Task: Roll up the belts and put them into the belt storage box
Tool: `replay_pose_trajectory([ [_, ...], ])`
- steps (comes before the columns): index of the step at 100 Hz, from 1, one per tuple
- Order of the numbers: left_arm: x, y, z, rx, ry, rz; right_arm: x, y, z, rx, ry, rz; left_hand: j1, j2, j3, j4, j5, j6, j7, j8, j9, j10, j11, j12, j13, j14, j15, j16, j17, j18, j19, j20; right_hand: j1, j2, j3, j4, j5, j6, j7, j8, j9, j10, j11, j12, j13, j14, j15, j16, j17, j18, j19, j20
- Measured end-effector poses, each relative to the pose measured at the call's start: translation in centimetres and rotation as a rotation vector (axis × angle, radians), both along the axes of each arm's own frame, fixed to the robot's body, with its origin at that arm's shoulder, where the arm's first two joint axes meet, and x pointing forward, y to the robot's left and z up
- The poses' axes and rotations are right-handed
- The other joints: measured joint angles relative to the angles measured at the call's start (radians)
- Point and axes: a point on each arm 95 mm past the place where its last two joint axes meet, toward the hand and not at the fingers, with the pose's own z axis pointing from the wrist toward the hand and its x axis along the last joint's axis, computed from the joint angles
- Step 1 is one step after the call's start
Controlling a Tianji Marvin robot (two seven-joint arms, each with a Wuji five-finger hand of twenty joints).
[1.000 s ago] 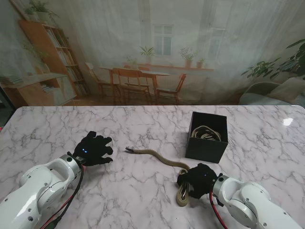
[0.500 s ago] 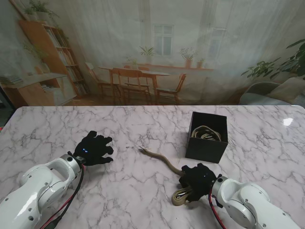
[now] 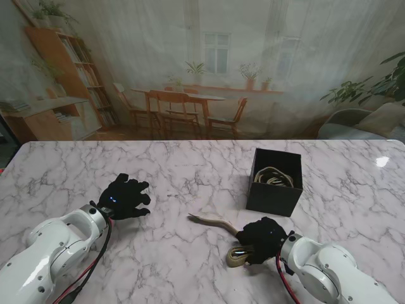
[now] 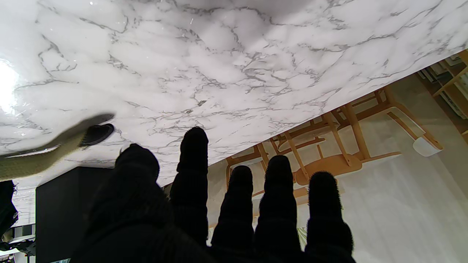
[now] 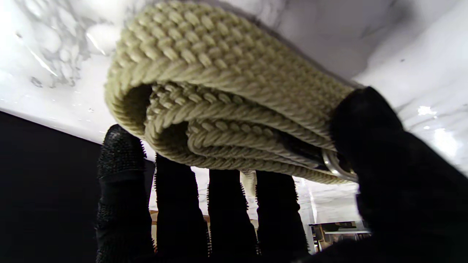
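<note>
The worktop [image 3: 190,171] is white marble with grey veining, glossy enough to catch a bright glare near its far right corner. Behind it hangs a printed backdrop [image 3: 202,76] of a sunlit room with a wooden dining table, chairs, bookshelves and potted plants. On the right half of the worktop stands the black belt storage box [image 3: 274,182], open at the top, with a coiled pale belt [image 3: 273,176] already lying inside it. Nearer to me than the box lies the woven olive belt [image 3: 215,223], its free tail stretching left across the marble while its other end is wound into a flattened coil. The right robot hand [image 3: 261,239], gloved in black, sits palm down over that coil; the right wrist view shows the thumb pressing one side of the layered roll beside a metal ring [image 5: 334,166] and the four fingers [image 5: 181,215] on the other side, so it is clamped on the belt. The left robot hand [image 3: 124,197] hovers well apart on the left side, palm down, fingers spread and holding nothing, its forearm rising from the near left corner.
</note>
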Motion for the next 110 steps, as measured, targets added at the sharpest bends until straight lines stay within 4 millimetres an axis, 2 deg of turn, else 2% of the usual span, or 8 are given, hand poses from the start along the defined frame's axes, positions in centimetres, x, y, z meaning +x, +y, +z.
replay_pose_trajectory([
  [10, 0.0, 0.1, 0.0, 0.0, 0.0, 0.001, 0.1, 0.0, 0.0, 0.003, -0.009, 0.0, 0.0, 0.0, 0.0, 0.0, 0.0, 0.0, 0.0, -0.001, 0.0, 0.0, 0.0, 0.0, 0.0, 0.0, 0.0, 0.0, 0.0, 0.0, 0.0, 0.0, 0.01, 0.0, 0.0, 0.0, -0.01, 0.0, 0.0, -0.001, 0.071, -0.04, 0.025, 0.009, 0.039, -0.016, 0.0, 0.029, 0.033, -0.036, 0.026, 0.008],
  [40, -0.1, 0.1, 0.0, 0.001, 0.002, 0.002, 0.2, 0.1, -0.1, 0.004, -0.033, 0.013, 0.0, 0.0, 0.0, 0.0, 0.0, 0.0, -0.001, -0.001, 0.0, 0.0, 0.0, 0.0, 0.0, 0.0, 0.0, 0.0, 0.0, 0.0, 0.0, 0.0, 0.031, -0.001, 0.0, -0.003, -0.01, 0.0, 0.0, -0.01, 0.158, -0.042, 0.026, 0.019, 0.136, -0.043, 0.028, 0.09, 0.081, -0.102, 0.052, 0.031],
  [57, -0.2, 0.0, 0.0, 0.001, 0.003, 0.001, 0.3, 0.1, -0.3, 0.013, -0.046, 0.014, 0.0, 0.0, 0.0, 0.0, 0.0, 0.001, -0.016, -0.005, 0.0, 0.0, 0.0, 0.0, 0.0, 0.0, 0.0, 0.0, 0.0, 0.0, 0.0, 0.0, 0.047, -0.001, -0.001, -0.018, -0.01, 0.0, -0.008, -0.011, 0.196, -0.042, 0.026, 0.034, 0.152, -0.048, 0.028, 0.135, 0.094, -0.11, 0.06, 0.043],
  [68, -0.2, -0.3, 0.0, -0.005, 0.007, -0.005, 0.3, 0.1, -0.4, 0.019, -0.052, 0.014, -0.024, 0.012, -0.009, 0.0, -0.053, 0.013, -0.081, -0.065, 0.0, 0.0, 0.0, 0.0, 0.0, 0.0, 0.0, 0.0, 0.0, 0.0, 0.0, 0.0, 0.057, -0.001, -0.001, -0.019, -0.01, 0.0, -0.027, 0.001, 0.215, -0.042, 0.025, 0.044, 0.167, -0.052, 0.028, 0.148, 0.102, -0.11, 0.06, 0.044],
  [70, -0.1, -0.3, -0.1, -0.006, 0.009, -0.006, 0.3, 0.1, -0.4, 0.021, -0.054, 0.014, -0.024, 0.012, -0.009, 0.0, -0.061, 0.014, -0.09, -0.076, 0.0, 0.0, 0.0, 0.0, 0.0, 0.0, 0.0, 0.0, 0.0, 0.0, 0.0, 0.0, 0.057, -0.001, -0.002, -0.02, -0.01, 0.0, -0.03, 0.004, 0.222, -0.042, 0.023, 0.044, 0.199, -0.084, 0.064, 0.168, 0.103, -0.11, 0.061, 0.045],
  [76, -0.1, -0.6, -0.1, -0.012, 0.016, -0.012, 0.3, 0.1, -0.5, 0.024, -0.054, 0.014, -0.027, 0.012, -0.009, 0.0, -0.094, 0.024, -0.128, -0.103, 0.0, 0.001, 0.0, 0.0, 0.0, 0.001, 0.0, 0.0, 0.0, 0.001, 0.0, 0.0, 0.057, -0.001, -0.002, -0.02, -0.009, 0.0, -0.036, 0.014, 0.235, -0.042, 0.026, 0.063, 0.229, -0.103, 0.112, 0.174, 0.106, -0.132, 0.07, 0.046],
  [96, 0.2, -2.4, -0.6, -0.043, 0.079, -0.052, 0.3, 0.2, -0.7, 0.031, -0.06, 0.014, -0.04, 0.012, -0.009, 0.0, -0.201, 0.076, -0.235, -0.189, 0.0, 0.017, -0.011, 0.0, 0.0, 0.004, 0.0, 0.0, 0.008, 0.001, 0.0, 0.002, 0.058, -0.001, -0.002, -0.02, -0.005, 0.0, -0.04, 0.014, 0.251, -0.041, 0.026, 0.079, 0.255, -0.11, 0.114, 0.184, 0.109, -0.133, 0.073, 0.055],
  [110, 0.4, -4.6, -1.2, -0.069, 0.137, -0.107, 0.4, 0.2, -0.7, 0.032, -0.06, 0.017, -0.1, 0.011, -0.002, 0.0, -0.286, 0.111, -0.287, -0.245, -0.003, 0.041, -0.04, -0.017, 0.001, 0.014, 0.0, 0.0, 0.017, 0.001, 0.006, 0.003, 0.058, -0.001, -0.002, -0.02, 0.0, 0.0, -0.05, 0.023, 0.265, -0.041, 0.028, 0.083, 0.265, -0.116, 0.128, 0.174, 0.116, -0.134, 0.078, 0.056],
])
